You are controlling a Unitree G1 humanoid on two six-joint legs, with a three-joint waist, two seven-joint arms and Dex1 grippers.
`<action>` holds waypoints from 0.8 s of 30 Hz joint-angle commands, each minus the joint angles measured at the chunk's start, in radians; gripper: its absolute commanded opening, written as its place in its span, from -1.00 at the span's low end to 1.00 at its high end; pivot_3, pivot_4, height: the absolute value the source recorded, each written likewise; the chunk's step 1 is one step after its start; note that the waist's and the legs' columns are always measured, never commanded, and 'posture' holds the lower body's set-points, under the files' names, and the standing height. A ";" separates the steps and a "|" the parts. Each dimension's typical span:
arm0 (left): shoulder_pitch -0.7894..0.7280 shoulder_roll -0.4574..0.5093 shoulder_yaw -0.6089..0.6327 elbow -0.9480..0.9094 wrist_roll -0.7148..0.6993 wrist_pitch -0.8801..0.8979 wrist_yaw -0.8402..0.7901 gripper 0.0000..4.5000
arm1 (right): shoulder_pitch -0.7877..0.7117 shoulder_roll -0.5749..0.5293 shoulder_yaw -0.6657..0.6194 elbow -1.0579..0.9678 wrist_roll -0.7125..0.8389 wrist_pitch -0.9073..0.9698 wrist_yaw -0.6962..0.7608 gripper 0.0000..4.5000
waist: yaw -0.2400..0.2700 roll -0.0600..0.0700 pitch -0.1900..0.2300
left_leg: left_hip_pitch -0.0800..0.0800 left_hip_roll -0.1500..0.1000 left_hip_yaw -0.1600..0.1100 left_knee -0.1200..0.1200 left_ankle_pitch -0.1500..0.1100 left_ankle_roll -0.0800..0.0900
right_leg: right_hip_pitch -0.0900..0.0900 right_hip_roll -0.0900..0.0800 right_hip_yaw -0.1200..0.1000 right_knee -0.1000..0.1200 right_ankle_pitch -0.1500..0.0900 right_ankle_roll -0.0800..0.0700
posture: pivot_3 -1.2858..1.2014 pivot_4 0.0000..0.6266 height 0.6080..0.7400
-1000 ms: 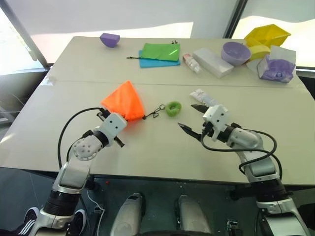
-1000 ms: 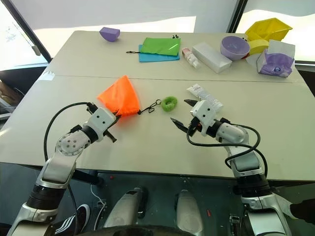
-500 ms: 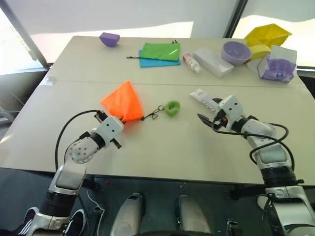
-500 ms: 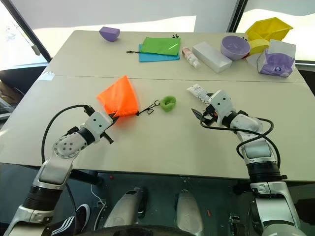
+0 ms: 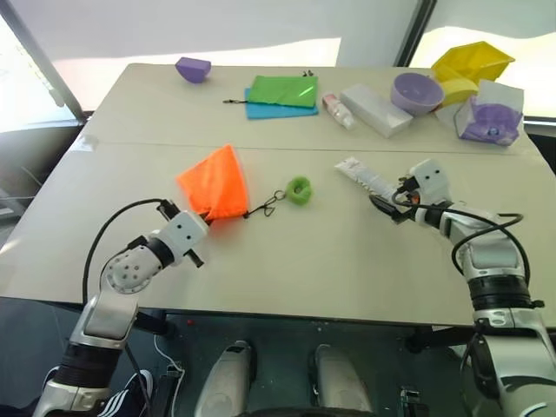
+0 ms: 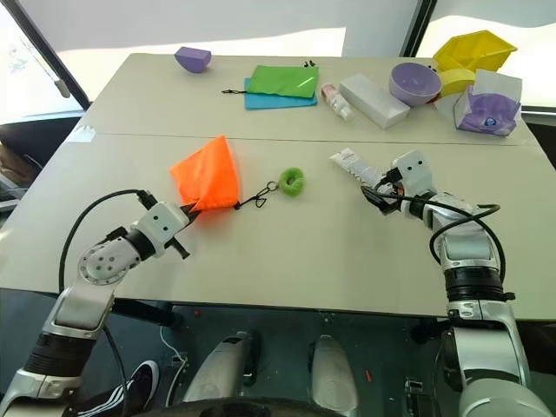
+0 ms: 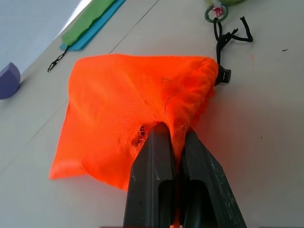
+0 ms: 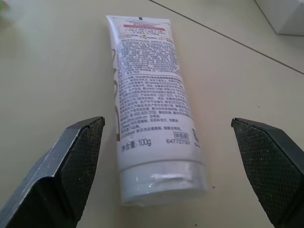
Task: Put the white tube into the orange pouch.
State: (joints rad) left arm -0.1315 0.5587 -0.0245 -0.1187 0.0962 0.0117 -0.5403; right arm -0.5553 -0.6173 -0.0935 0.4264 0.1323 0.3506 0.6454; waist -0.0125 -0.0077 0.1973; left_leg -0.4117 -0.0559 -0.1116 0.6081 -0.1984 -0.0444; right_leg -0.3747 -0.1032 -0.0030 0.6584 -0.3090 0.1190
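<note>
From the head view, the left hand [image 5: 201, 228] pinches the orange pouch [image 5: 215, 182] on the worktop [image 5: 287, 252]. Its wrist view shows fabric clamped. The right wrist view shows the right hand [image 8: 171, 175] spread wide around the white tube [image 8: 151, 107].

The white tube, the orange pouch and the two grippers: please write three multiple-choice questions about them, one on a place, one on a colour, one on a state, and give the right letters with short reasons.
1. Where does the white tube lie?
A. inside the orange pouch
B. on the table, between the open fingers of the right gripper
C. in the purple bowl

2. What colour is the pom-pom on the pouch cord?
A. green
B. yellow
C. purple

3. What is the state of the left gripper?
A. open above the table
B. shut on nothing
C. shut on the orange pouch

Answers: 1 B, the tube rests flat with a finger at each side, untouched. 2 A, the ring beside the pouch is green. 3 C, orange fabric is pinched between its fingers.
</note>
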 commanded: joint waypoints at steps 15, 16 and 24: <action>-0.018 -0.035 -0.010 -0.036 0.005 0.004 0.014 -1.00 | -0.022 0.010 -0.040 -0.041 0.076 0.123 0.042 0.02 | -0.001 0.000 0.000 | 0.000 0.000 0.000 0.000 0.000 0.000 | 0.000 0.000 0.000 0.000 0.000 0.000 | 0.03 -0.52 1.00; -0.018 -0.036 -0.010 -0.035 0.007 0.004 0.014 -1.00 | -0.020 0.011 -0.041 -0.048 0.075 0.132 0.034 0.02 | 0.000 0.000 0.000 | 0.000 0.000 0.000 -0.001 0.000 0.000 | 0.000 0.000 0.000 0.000 0.000 0.000 | 0.03 -0.52 1.00; -0.034 -0.038 -0.019 -0.025 0.010 0.002 0.012 -1.00 | 0.129 -0.029 -0.025 -0.441 0.229 0.282 0.194 0.02 | 0.001 0.000 0.000 | -0.002 0.000 0.000 -0.001 0.000 0.000 | -0.002 0.000 0.000 0.000 0.000 0.000 | 0.03 -0.52 1.00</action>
State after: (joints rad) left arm -0.1577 0.5186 -0.0468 -0.1195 0.1043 0.0192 -0.5361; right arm -0.4268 -0.6215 -0.1167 0.1175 0.2935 0.5991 0.7857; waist -0.0115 -0.0076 0.1972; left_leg -0.4148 -0.0558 -0.1119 0.6071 -0.1984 -0.0442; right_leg -0.3778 -0.1030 -0.0032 0.6582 -0.3088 0.1194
